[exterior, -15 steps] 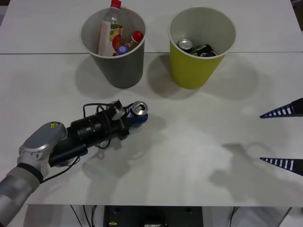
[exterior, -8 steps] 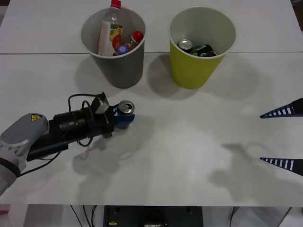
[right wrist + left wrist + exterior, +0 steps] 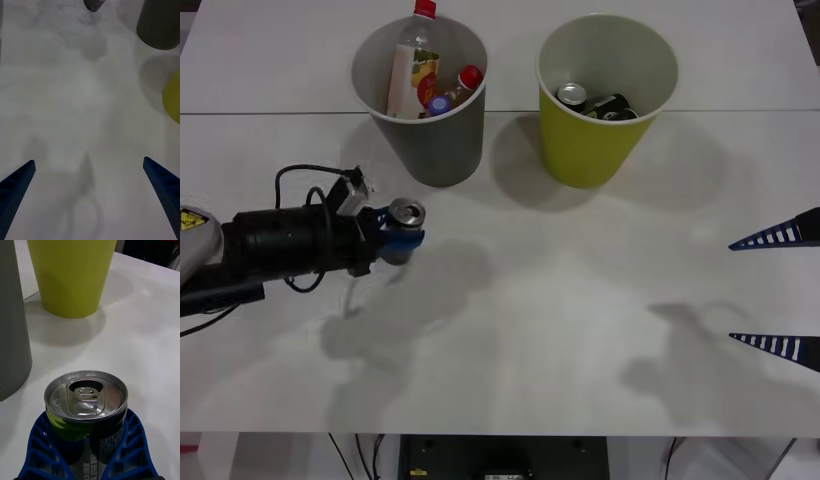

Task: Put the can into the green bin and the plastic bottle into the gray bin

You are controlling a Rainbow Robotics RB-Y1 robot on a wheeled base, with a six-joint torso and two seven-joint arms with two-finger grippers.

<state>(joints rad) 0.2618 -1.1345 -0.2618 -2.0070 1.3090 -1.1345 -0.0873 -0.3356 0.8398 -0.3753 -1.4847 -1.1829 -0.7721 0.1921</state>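
Bottles already sit in the gray bin [image 3: 420, 95] — my left pincer [image 3: 402, 232] clamps the can [image 3: 406, 218], upright; the green bin [image 3: 605, 100] ahead awaits it.

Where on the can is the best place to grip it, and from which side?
Around the round body just below the silver top, from the side. The can is upright and the left gripper is already shut on it that way; its fingers wrap the wall, leaving the lid free.
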